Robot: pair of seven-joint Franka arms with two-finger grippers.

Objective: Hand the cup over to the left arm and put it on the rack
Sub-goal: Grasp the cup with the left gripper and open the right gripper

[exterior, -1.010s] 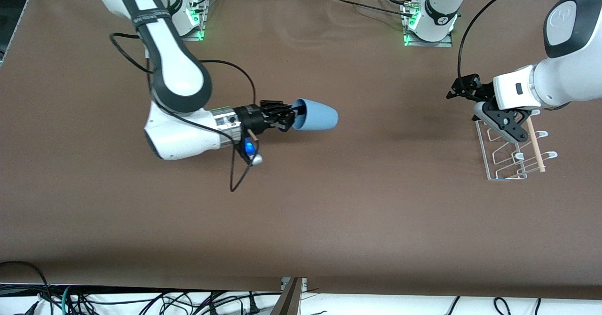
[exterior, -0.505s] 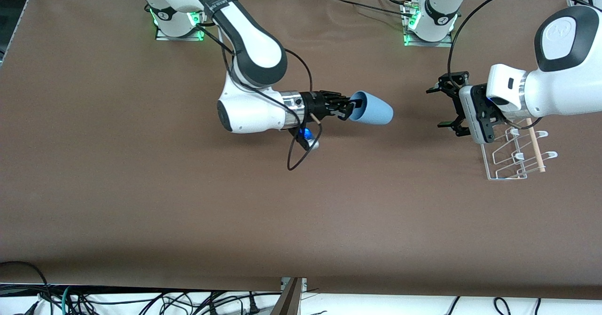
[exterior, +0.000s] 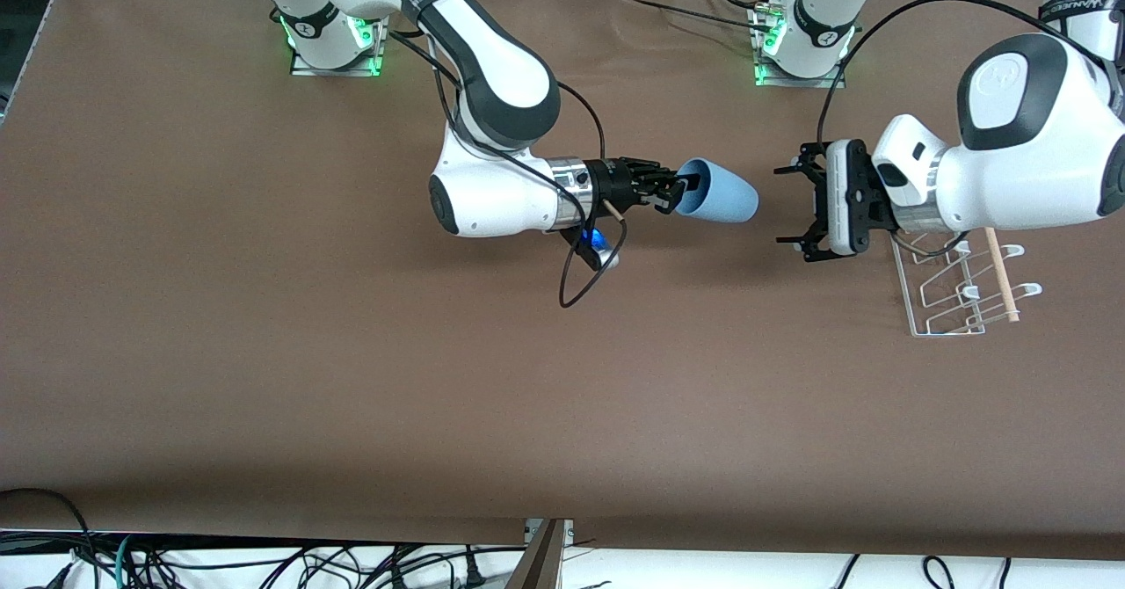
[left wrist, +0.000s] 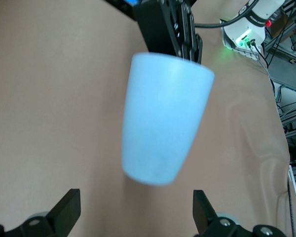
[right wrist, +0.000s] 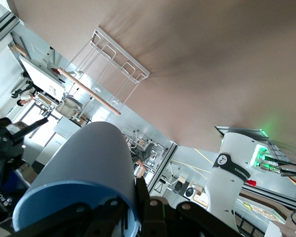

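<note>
The brown table (exterior: 352,378) fills the frame. At mid-frame the right gripper (exterior: 675,195) is clenched on the rim of the blue cup (exterior: 722,201), held sideways in the air. The left gripper (exterior: 789,205) faces its base, jaws spread wide — empty. The rack (exterior: 947,294) sits at the right edge.

Both arms white w/ black joint bands & dark oval caps; grey lettering on a black band of each upper link; bases lit green, red knob atop. Right arm (exterior: 492,79): metal wrist ring, all-black ribbed right gripper (exterior: 675,193), blue light under wrist, thin black cable looping down. Left arm (exterior: 1019,158): white boxy hand, left gripper (exterior: 795,205) w/ short black fingers (left wrist: 64,212); black cable arcing from its base to wrist.
</note>
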